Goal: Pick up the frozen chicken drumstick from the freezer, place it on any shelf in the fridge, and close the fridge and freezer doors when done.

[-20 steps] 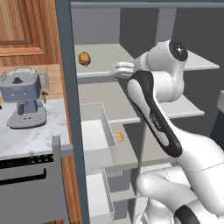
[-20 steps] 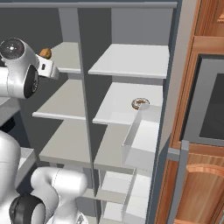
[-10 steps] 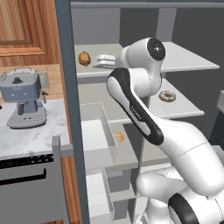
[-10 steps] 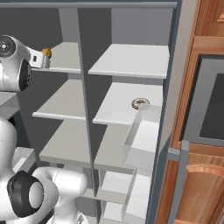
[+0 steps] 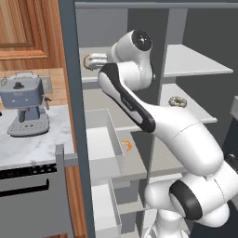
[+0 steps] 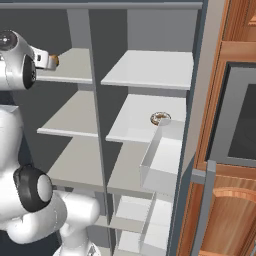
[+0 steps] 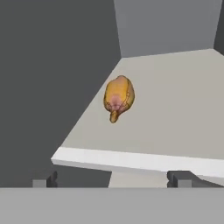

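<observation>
Drumstick (image 7: pixel 118 98) lies on upper freezer shelf (image 7: pixel 175 127), nr left wall, bone end toward front edge | gripper (image 7: pixel 114 178) just short of that edge, tips wide apart, holding nothing, lined up w/ it – looks set for reach-in | doughnut (image 5: pixel 176 102) on fridge shelf, apart | both doors open.
</observation>
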You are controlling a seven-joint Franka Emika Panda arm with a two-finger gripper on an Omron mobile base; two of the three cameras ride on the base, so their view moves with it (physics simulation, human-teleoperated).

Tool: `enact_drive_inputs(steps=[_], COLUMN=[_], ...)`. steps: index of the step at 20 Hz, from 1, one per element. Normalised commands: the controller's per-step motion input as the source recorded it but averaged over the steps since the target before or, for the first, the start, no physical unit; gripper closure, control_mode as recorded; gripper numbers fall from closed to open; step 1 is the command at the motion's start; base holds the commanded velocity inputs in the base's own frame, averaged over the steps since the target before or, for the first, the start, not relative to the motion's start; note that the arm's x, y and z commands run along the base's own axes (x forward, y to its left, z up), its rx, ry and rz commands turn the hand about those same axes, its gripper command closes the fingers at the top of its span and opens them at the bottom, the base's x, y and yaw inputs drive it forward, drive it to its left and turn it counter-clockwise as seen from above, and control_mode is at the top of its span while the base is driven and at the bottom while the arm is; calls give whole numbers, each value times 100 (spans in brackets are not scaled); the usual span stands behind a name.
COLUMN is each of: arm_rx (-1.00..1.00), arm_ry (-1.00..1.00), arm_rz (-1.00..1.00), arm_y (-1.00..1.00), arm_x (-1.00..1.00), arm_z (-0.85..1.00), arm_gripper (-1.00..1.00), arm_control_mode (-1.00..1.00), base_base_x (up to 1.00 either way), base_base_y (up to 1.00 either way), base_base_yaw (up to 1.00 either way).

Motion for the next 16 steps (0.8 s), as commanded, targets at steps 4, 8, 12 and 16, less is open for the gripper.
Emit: enact_drive_inputs(steps=[4,8,12,16], arm_rx=[-7,0,0,0], arm_ry=[17,5,0,0], arm_rz=[0,0,0,0], arm_y=[1,0,8,25], arm_x=[35,3,27,42], arm_z=[-3,-7,-23,-10], arm_gripper=[-100,-100,-100,-100], arm_control_mode=[-100,-100,-100,-100], base_base_x=[0,0,0,0], base_base_y=[0,0,0,0], base_base_yaw=[0,0,0,0])
